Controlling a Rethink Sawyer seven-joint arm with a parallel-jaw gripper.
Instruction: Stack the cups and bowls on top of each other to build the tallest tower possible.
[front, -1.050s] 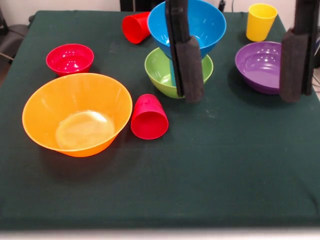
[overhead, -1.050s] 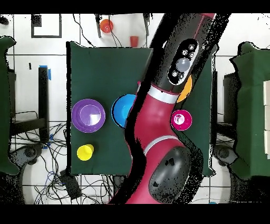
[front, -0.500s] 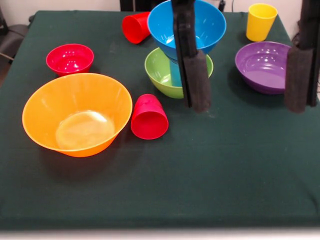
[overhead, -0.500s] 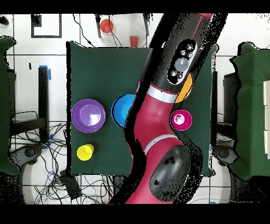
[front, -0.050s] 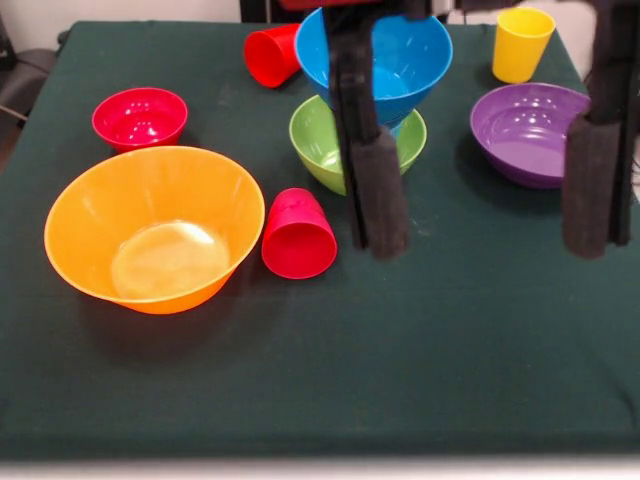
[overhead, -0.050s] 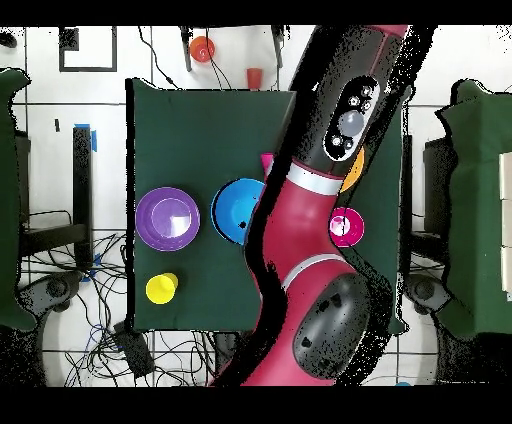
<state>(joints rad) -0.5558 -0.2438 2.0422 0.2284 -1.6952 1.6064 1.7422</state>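
- Gripper (front, -0.050s: 478, 215): two black foam-padded fingers (front, -0.050s: 375, 195) hang down into the front view, spread wide apart, nothing between them. One finger is in front of the green bowl, the other in front of the purple bowl's right rim.
- Tower so far: medium glossy blue plastic bowl (front, -0.050s: 395, 55) sits raised above the medium green plastic bowl (front, -0.050s: 320, 140), on something light blue that shows just under it, probably the light blue tumbler; I cannot confirm this, as the finger covers most of it.
- Key relation: in the front view the tower lies behind the picture-left finger, towards the far side of the surface; the gripper hangs nearer the camera, over bare dark green cloth-covered surface (front, -0.050s: 450, 340). Height above the cloth cannot be told.
- Nearest loose piece, by my judgement: red plastic tumbler (front, -0.050s: 297, 235) lying on its side just picture-left of that finger, mouth towards the camera, long axis roughly near-to-far, touching or nearly touching the huge orange-yellow plastic bowl (front, -0.050s: 155, 230).
- Wide purple plastic bowl (front, -0.050s: 520, 130) lies behind the picture-right finger.
- Count, bowls seen: five. Orange-yellow, green, blue, purple, small red plastic bowl (front, -0.050s: 140, 115). No small dark blue bowl is seen.
- Count, cups seen: three sure. Two red, the second red tumbler (front, -0.050s: 272, 55) on its side at the far edge, and one upright yellow plastic tumbler (front, -0.050s: 522, 42).
- Overhead view: arm hides the middle of the surface; purple bowl, blue bowl and yellow tumbler show clear.
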